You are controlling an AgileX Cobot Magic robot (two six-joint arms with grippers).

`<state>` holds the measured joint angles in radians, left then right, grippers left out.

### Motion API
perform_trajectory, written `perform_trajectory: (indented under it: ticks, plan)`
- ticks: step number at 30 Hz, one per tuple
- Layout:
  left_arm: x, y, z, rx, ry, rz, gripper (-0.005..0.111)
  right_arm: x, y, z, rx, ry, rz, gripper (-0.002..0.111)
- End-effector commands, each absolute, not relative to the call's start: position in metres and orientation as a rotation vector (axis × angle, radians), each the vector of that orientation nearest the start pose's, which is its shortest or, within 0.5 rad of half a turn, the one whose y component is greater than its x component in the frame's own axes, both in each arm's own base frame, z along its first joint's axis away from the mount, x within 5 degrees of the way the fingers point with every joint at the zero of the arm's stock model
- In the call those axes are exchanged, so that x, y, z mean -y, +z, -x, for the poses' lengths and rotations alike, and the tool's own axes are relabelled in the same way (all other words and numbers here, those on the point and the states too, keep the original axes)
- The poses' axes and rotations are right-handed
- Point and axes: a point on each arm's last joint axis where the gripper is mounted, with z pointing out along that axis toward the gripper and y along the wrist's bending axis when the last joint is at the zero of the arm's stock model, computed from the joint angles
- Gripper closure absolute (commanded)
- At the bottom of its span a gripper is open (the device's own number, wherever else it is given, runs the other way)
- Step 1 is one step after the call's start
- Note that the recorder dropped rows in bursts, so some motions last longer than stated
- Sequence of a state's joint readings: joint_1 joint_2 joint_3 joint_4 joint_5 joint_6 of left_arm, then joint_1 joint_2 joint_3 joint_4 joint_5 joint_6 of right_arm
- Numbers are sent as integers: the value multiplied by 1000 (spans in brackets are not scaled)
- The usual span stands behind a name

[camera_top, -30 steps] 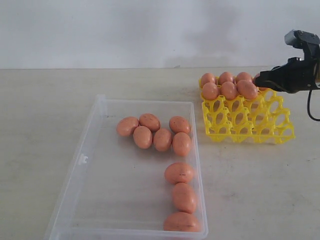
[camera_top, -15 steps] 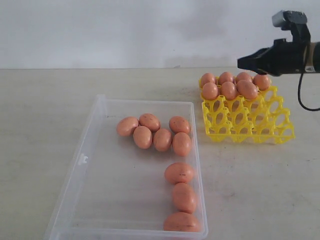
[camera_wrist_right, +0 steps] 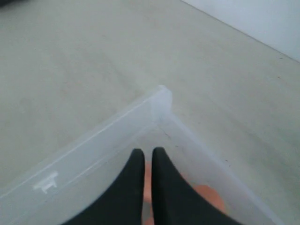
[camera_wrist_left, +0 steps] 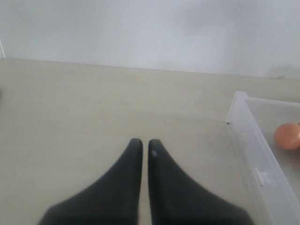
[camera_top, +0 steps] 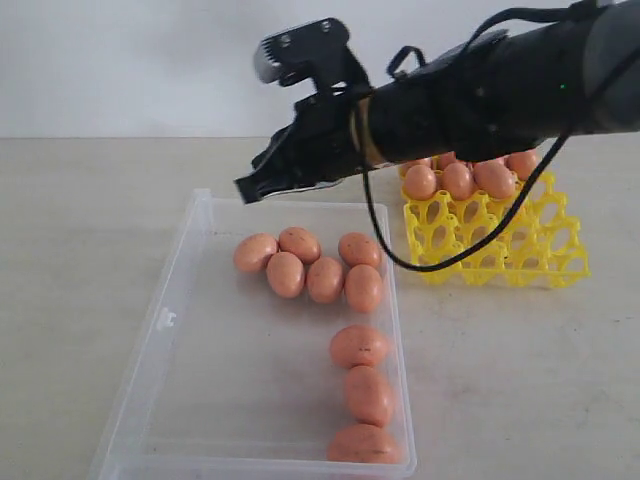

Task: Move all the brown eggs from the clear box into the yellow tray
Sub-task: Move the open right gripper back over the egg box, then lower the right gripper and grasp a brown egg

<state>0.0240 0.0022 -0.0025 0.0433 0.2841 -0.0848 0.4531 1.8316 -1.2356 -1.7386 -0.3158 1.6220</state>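
Right tool (camera_top: 247, 187) closed, nothing held. Brown eggs (camera_top: 256, 252) seen just below its tips, laid flat in clear box (camera_top: 180, 270). Left tool (camera_wrist_left: 142, 142) closed too, judged farther from eggs.

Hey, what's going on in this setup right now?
A two-armed robot is moving brown eggs from a clear box to a yellow tray. The right hand, shut and empty, hovers over the box's far end; nine eggs lie in the box. Several more sit in the tray's back rows. The left hand, shut, hangs over the table beside the box.
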Motion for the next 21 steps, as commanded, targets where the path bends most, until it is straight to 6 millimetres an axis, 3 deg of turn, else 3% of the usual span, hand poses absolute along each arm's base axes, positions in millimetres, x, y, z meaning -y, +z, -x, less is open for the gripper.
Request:
perform_trajectory:
  ticks: [1,2,3,4,5,6,8,9,11,12,14,15,17,21]
  plan:
    - [-3,188,-55,-1760,-2,70,103,-246,248,-336,-1809,84,951,109]
    - [-3,188,-55,-1760,-2,70,103,-254,259,-327,-1706,-258,951,109]
    - [-3,188,-55,-1760,-2,70,103,-255,263,-322,-1697,-424,936,109]
    - [-3,188,-55,-1760,-2,70,103,-255,262,-319,-1790,-574,962,109]
    - [-3,188,-55,-1760,-2,70,103,-255,259,-319,-1889,-563,1004,109]
    - [-3,188,-55,-1760,-2,70,103,-251,253,-323,-2128,-407,1040,109]
    - [-3,188,-55,-1760,-2,70,103,-241,252,-337,-2437,-49,970,109]
    - [-3,188,-55,-1760,-2,70,103,-236,254,-346,-2530,141,922,109]
    - [-3,188,-55,-1760,-2,70,103,-231,260,-358,-2560,334,879,108]
    - [-3,188,-55,-1760,-2,70,103,-231,262,-362,-2545,364,886,104]
    - [-3,188,-55,-1760,-2,70,103,-234,257,-367,-2543,375,901,85]
    - [-3,188,-55,-1760,-2,70,103,-235,251,-370,-2548,369,902,71]
    - [-3,188,-55,-1760,-2,70,103,-237,240,-373,-2571,365,886,57]
    - [-3,188,-55,-1760,-2,70,103,-240,215,-379,-2645,365,844,55]
